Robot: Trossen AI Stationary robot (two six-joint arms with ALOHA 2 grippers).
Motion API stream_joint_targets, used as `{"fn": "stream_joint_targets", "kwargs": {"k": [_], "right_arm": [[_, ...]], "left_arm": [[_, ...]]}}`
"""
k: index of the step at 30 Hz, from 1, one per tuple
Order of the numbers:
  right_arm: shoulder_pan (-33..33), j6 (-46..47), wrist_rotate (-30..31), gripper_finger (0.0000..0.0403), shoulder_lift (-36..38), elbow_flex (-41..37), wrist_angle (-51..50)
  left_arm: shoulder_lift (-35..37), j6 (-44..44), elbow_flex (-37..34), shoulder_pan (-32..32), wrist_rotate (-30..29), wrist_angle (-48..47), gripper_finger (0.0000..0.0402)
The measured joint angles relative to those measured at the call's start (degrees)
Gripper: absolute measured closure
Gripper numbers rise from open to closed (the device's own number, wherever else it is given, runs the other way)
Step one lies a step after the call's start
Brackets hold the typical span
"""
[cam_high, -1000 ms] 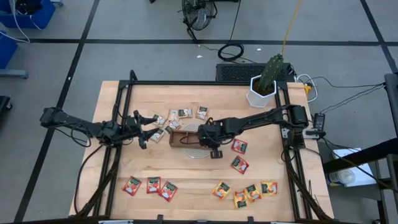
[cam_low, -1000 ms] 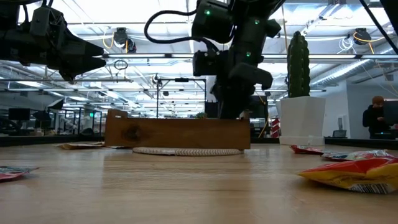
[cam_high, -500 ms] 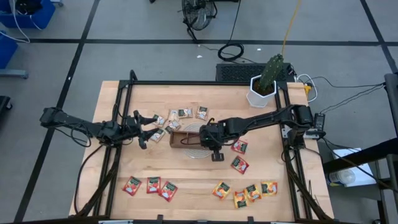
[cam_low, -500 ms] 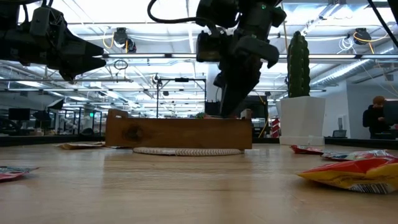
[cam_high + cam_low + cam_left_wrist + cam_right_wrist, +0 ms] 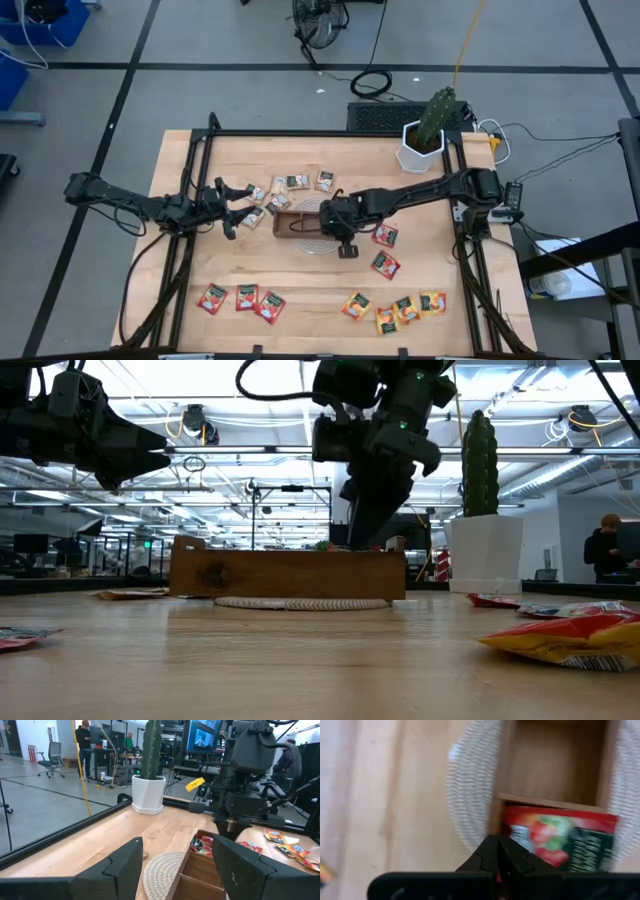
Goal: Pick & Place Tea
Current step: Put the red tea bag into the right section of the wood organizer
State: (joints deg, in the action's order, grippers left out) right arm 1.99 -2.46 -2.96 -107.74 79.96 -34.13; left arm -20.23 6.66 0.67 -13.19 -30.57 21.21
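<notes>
The left gripper (image 5: 228, 208) is hovering with fingers spread wide and empty, at nine o'clock from the wooden tray (image 5: 290, 222), beside the beige tea sachets (image 5: 285, 184). The right gripper (image 5: 501, 861) is hanging with fingers pressed together over the tray's three o'clock end, where a red tea sachet (image 5: 555, 838) is lying in the end compartment. More red sachets (image 5: 241, 299) and orange-yellow sachets (image 5: 392, 309) are lying toward six o'clock.

On the table (image 5: 300, 285) lie five red sachets (image 5: 240, 298), four orange-yellow sachets (image 5: 395, 308), about six beige sachets (image 5: 285, 185), one wooden tray (image 5: 285, 222) and one potted cactus (image 5: 425, 135).
</notes>
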Motion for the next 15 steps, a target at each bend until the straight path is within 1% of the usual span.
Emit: {"fn": "stream_joint_targets", "kwargs": {"k": [6, 10, 15], "right_arm": [[-1.01, -0.47, 0.33, 0.0403, 0.11, -0.09, 0.59], [-1.17, -0.25, -0.2, 0.0403, 0.19, -0.09, 0.38], [-1.17, -0.17, -1.67, 0.0403, -1.44, -0.07, 0.18]], "left_arm": [[0.0, 0.0, 0.0, 0.0, 0.0, 0.0, 0.0162], [0.0, 0.0, 0.0, 0.0, 0.01, 0.0, 0.0163], [0.0, 0.0, -0.01, -0.01, 0.0, 0.02, 0.0162]]}}
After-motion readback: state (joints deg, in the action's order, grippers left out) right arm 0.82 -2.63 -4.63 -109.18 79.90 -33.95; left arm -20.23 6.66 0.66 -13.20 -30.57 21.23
